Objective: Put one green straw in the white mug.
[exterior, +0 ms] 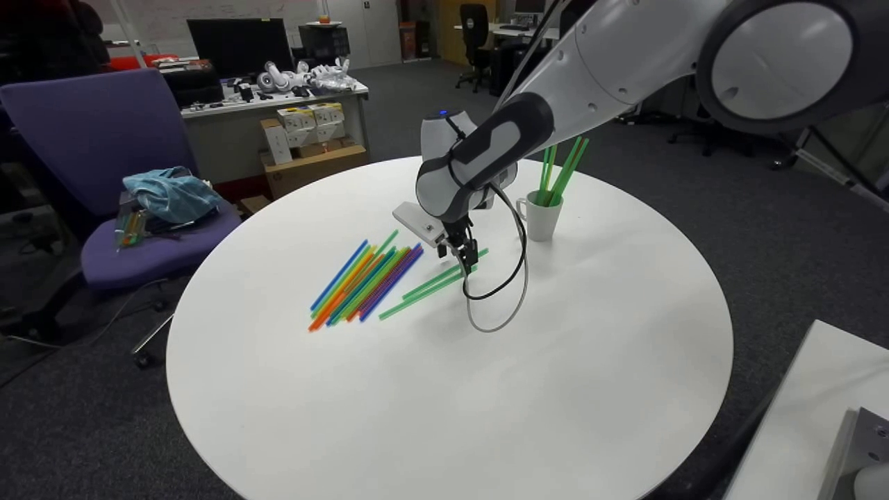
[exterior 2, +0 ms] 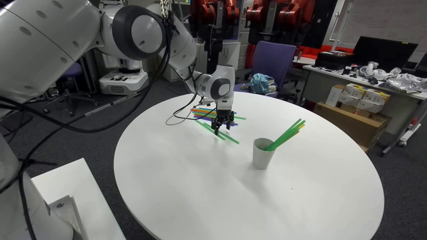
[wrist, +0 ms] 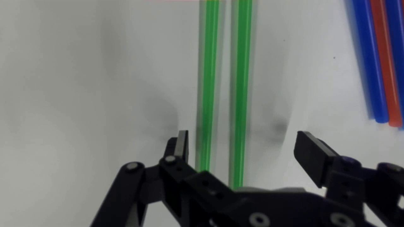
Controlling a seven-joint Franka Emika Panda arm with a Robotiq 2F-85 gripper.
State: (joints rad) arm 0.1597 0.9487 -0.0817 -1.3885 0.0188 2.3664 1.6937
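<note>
Two green straws lie side by side on the table; in the wrist view these are the left green straw (wrist: 209,88) and the right green straw (wrist: 242,88). They also show in both exterior views, as the near green straw (exterior: 417,298) and a green straw (exterior 2: 231,138). My gripper (wrist: 241,134) is open and empty, with both straws between its fingers, nearer the left finger. The gripper also shows low over the straws in both exterior views (exterior: 458,255) (exterior 2: 223,129). The white mug (exterior: 542,223) (exterior 2: 262,158) stands upright, with several mostly green straws (exterior: 571,170) (exterior 2: 285,136) leaning in it.
A row of blue, orange, green and purple straws (exterior: 368,285) lies beside the two green ones; some blue straws (wrist: 371,63) show at the wrist view's right edge. A cable loop (exterior: 496,328) hangs from the arm near the table. The round white table (exterior 2: 200,186) bears everything.
</note>
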